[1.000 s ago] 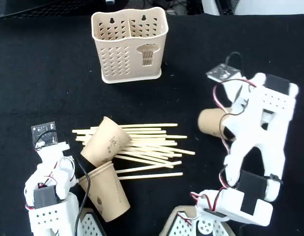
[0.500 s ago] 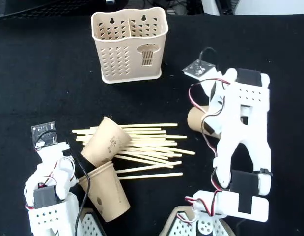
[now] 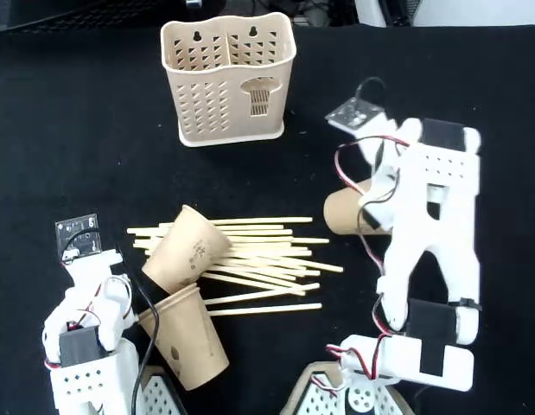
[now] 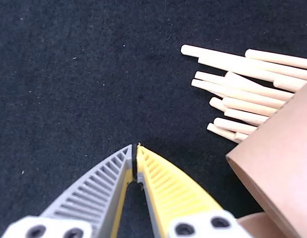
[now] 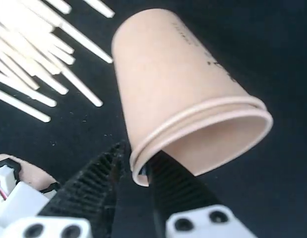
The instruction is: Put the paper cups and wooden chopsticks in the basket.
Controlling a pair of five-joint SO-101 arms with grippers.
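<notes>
We see a black table [image 3: 94, 173] beneath everything. The right arm [image 3: 431, 225], white and the largest thing on it, stretches along the right side from near to far. The basket [image 3: 228, 82], beige, perforated and split into two compartments, stands upright at the far middle, well apart from both arms. The left arm [image 3: 85, 337] sits folded at the near left corner.

All the paper cups are on their sides. The held pair of nested cups is at the tip of the right arm, just right of the wooden chopsticks [image 3: 267, 251], with its base pointing left. In the right wrist view we see the right gripper [image 5: 137, 157] pinching this pair's rim, one black finger inside the mouth and the other outside. We cannot tell whether the pair rests on the cloth or hangs just above it. Another cup [image 3: 182, 249] lies tilted across the left end of the chopsticks. A further cup [image 3: 187, 341] lies just nearer, beside the left arm.

The chopsticks form a loose pile running left to right in the middle of the table, between the two arms.

The left gripper [image 4: 135, 147] has its grey and yellow fingers pressed together with nothing between them, above bare cloth near the chopstick ends.
</notes>
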